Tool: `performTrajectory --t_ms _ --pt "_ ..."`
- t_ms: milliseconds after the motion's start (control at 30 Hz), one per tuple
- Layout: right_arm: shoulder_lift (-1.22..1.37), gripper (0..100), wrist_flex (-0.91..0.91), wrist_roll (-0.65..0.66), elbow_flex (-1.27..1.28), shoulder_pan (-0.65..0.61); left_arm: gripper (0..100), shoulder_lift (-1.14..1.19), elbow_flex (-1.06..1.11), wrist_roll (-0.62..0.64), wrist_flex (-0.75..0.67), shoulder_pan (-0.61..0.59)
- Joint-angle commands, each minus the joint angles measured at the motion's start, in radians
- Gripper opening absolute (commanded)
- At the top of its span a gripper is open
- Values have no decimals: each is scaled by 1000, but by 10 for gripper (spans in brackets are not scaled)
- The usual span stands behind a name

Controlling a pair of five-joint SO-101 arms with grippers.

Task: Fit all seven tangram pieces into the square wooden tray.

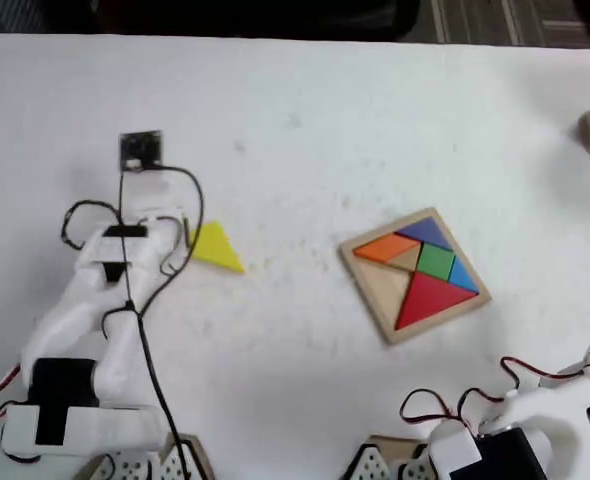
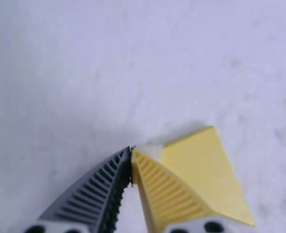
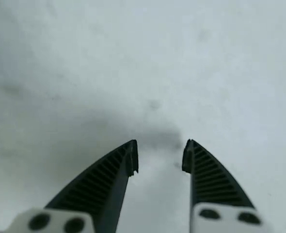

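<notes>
The square wooden tray [image 1: 380, 288] lies turned like a diamond and holds coloured pieces [image 1: 430, 298]; two triangular places are bare. The yellow triangle [image 1: 215, 246] lies flat on the counter [image 1: 295, 130], well apart.

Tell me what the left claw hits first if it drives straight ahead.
Probably bare table: the left claw points at white surface just past its tips. The yellow triangle lies to one side, out of line; depth is unclear.
</notes>
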Motion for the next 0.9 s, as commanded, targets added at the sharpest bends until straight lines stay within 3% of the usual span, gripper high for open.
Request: performTrajectory --t_ms 0,133,300,367,467,567,700,867 --pt "-42 159 7 46 -5 8 24 -22 -54 15 31 134" --pt "-42 160 2 54 -5 25 24 -39 -68 92 29 183" --pt "-38 161 7 54 -5 18 24 -82 -153 428 137 191" --pt "-41 160 7 54 -5 10 38 -70 -207 502 173 194" --pt "-38 160 7 54 -3 7 144 8 -278 583 186 211" --pt "-36 160 7 54 -3 12 312 133 -345 709 186 234" --pt "-42 161 1 54 26 13 477 259 -419 738 187 242" --pt "-42 162 1 55 28 10 384 286 -434 806 244 202"
